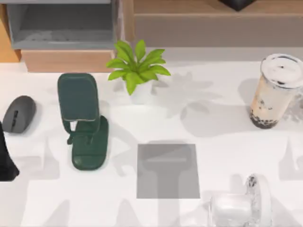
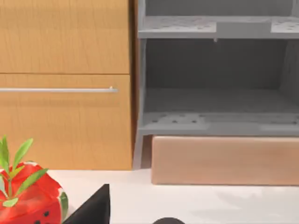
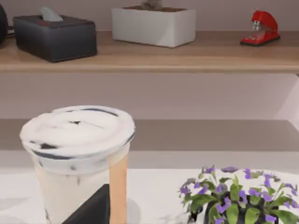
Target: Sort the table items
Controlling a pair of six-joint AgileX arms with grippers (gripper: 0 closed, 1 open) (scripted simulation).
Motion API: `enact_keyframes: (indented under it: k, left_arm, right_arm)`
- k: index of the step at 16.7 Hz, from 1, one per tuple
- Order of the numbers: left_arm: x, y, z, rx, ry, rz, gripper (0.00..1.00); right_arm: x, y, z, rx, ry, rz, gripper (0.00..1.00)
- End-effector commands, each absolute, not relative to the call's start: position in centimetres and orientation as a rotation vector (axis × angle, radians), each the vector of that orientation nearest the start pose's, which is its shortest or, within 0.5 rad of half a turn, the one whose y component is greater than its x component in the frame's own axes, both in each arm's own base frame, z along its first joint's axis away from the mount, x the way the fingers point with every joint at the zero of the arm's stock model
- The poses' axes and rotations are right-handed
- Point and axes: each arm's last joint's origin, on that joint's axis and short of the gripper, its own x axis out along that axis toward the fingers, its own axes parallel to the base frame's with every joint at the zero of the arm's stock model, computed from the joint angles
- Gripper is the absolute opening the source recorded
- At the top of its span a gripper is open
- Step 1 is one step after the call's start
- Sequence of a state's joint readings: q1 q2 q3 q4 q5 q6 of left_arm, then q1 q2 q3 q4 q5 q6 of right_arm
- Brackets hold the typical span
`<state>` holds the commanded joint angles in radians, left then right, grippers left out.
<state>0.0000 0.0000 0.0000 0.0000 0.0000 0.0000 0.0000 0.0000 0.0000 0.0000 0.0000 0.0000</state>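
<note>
White worktop [image 1: 227, 156] carries the cup [image 1: 274, 92] upright, well right of the plant [image 1: 137, 71]; the mouse [image 1: 19, 113] lies far left. The right end effector [image 3: 88, 210] is nearer the cup, directly facing it; its opening cannot be told.

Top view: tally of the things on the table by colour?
Green: 2 (potted plant, phone stand)
Grey: 2 (mouse, square pad)
Beige: 1 (milk tea cup)
Total: 5
The pale shape at the front right is too unclear to count.
</note>
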Motion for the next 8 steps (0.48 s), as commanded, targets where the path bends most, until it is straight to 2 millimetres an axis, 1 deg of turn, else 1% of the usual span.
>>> enact_keyframes:
  k: [2, 4, 6, 8]
  left_arm:
    - [10.6, -0.1, 16.0, 0.000, 0.000, 0.000, 1.00]
    - [10.6, -0.1, 16.6, 0.003, 0.023, 0.003, 1.00]
    - [10.7, -0.1, 18.0, 0.010, 0.076, 0.007, 1.00]
    - [11.1, 0.0, 20.0, 0.019, 0.156, 0.007, 1.00]
  right_arm:
    - [10.6, -0.1, 16.0, 0.000, 0.000, 0.000, 1.00]
    - [10.6, -0.1, 16.0, 0.000, 0.000, 0.000, 1.00]
    - [10.6, -0.1, 16.0, 0.000, 0.000, 0.000, 1.00]
    - [10.6, -0.1, 16.0, 0.000, 0.000, 0.000, 1.00]
